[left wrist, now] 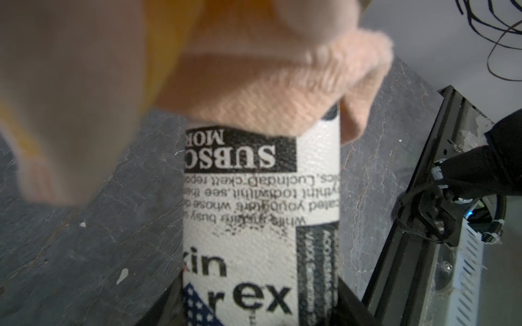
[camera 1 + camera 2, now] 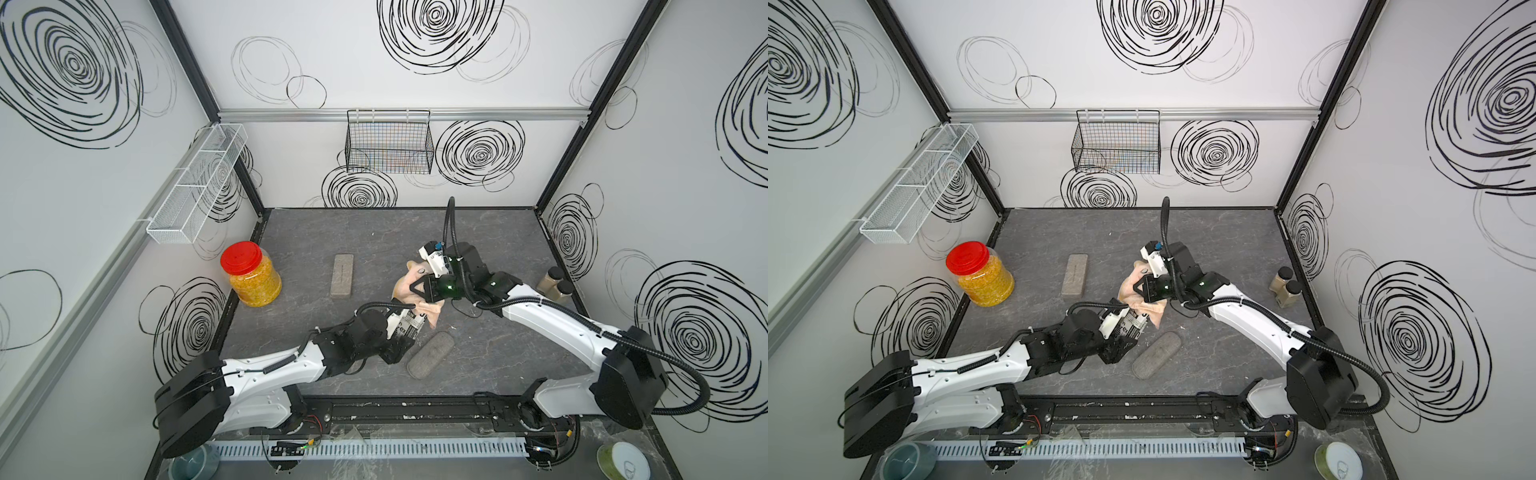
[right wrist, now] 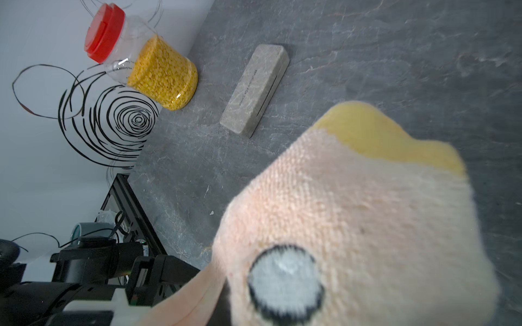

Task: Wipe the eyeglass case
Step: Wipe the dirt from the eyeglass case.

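The newsprint eyeglass case (image 1: 260, 197) is clamped in the left gripper (image 2: 405, 336) over the table (image 2: 374, 232) — its far end draped by the pink cloth (image 2: 434, 313), pinched in the closed right gripper (image 2: 417, 286) at 12 o'clock.

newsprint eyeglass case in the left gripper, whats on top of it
A peach cloth, held by the right gripper, drapes over the free end of the eyeglass case. The printed middle shows; the end under the cloth is hidden.

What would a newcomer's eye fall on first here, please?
Over the middle of the table, the left pincer grips a newspaper-print eyeglass case while the right pincer holds a peach cloth over its far end. A red-lidded jar of yellow grains stands at the table's left edge.
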`<act>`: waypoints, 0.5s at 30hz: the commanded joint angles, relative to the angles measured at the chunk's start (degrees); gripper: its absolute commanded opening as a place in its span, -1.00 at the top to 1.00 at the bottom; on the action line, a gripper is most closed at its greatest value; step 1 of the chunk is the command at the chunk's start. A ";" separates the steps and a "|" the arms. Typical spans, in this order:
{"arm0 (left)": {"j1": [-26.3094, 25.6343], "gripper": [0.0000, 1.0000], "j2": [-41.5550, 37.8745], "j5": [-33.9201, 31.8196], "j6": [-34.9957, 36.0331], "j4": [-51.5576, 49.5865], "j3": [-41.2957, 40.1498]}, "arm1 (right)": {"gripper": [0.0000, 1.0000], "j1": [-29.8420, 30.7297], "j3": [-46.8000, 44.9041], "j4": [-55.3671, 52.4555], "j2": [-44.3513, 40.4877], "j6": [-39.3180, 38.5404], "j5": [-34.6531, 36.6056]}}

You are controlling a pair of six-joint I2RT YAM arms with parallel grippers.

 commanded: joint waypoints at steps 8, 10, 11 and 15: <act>-0.71 -0.22 -0.98 -3.96 -0.19 7.07 0.76 | 1.00 2.29 -2.25 -0.06 0.29 -2.63 -12.70; -0.84 -0.22 -1.18 -4.50 -0.55 7.22 0.67 | 1.00 2.28 -2.34 -1.10 -0.15 -2.70 -11.34; -0.84 -0.22 -1.52 -4.70 -0.66 7.31 0.54 | 1.00 2.20 -2.34 -2.19 -0.36 -2.53 -9.28; -0.84 -0.22 -2.73 -4.52 -1.13 8.13 -0.32 | 1.00 0.06 -3.98 -3.25 -2.26 -0.31 -2.41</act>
